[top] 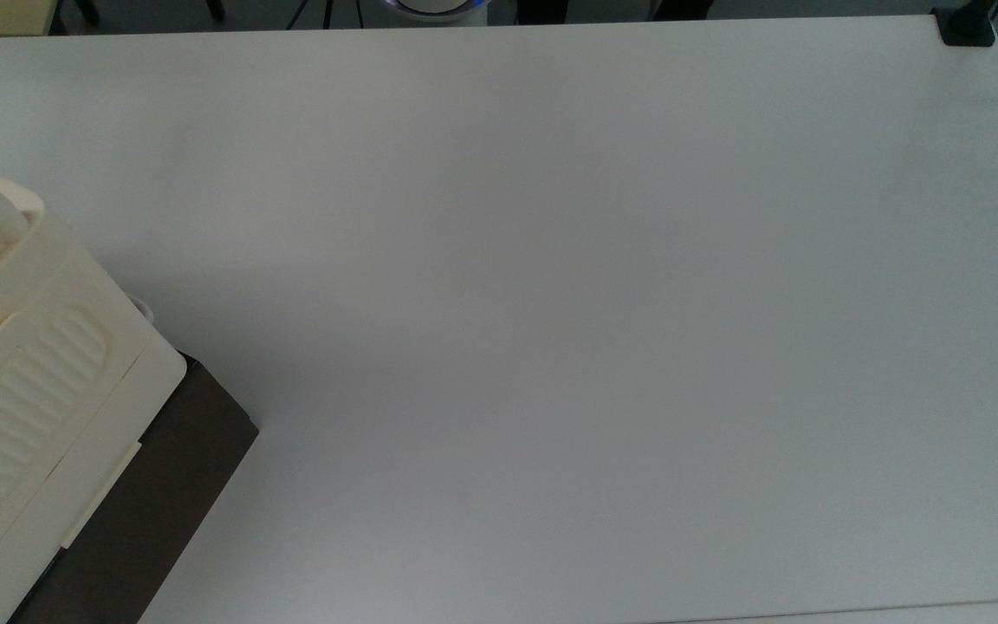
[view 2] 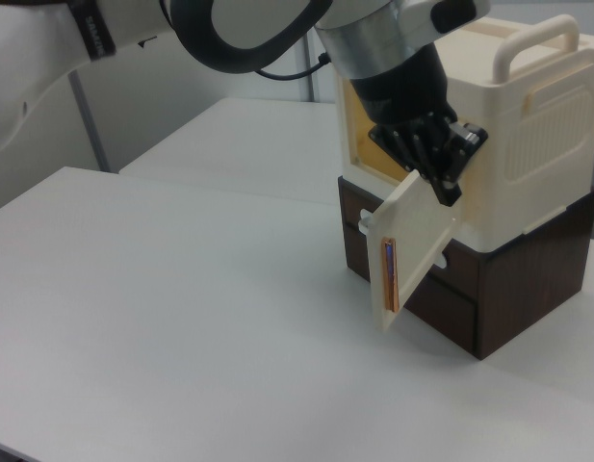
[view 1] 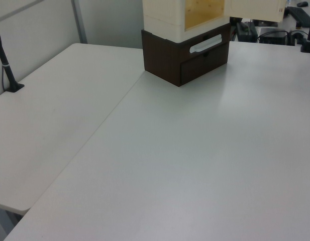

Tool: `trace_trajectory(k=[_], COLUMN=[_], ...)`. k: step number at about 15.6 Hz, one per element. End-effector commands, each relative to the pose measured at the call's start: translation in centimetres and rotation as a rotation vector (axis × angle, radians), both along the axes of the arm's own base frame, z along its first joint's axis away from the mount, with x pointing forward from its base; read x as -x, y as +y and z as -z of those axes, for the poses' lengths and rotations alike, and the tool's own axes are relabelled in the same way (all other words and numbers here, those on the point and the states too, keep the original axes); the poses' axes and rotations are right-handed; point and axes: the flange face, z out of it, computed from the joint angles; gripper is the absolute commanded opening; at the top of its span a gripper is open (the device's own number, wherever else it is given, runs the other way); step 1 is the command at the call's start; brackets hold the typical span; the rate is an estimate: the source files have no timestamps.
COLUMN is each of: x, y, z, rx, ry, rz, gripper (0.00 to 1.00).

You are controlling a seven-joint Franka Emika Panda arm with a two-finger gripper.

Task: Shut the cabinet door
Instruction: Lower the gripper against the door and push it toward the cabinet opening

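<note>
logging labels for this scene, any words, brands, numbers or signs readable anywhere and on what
None can be read.
Robot arm: a dark band with white marks, too blurred to read.
Cabinet, its open cabinet door and the dark brown drawer base: no print visible.
Door's inner edge: an orange strip, no lettering.
White table: bare of print.
</note>
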Motion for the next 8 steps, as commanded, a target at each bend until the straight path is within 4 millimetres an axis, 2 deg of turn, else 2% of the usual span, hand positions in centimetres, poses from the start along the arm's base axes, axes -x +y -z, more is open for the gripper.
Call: trace_trajectory(k=[1,3,6,8], x=[-2.2,-4.0,-7.8,-9.0], y=[3.4,5.7,10.7,11.4], z=[1.4,1.5,1.9,2.7], rx=[-0.063,-0.106,-0.174,-0.209], ry=[0.002,-0.028,-0.069,-0.073], rz=[-0.091,-0.136,-0.141,-0.068], gripper=[0.0,0.0,0.0,0.0])
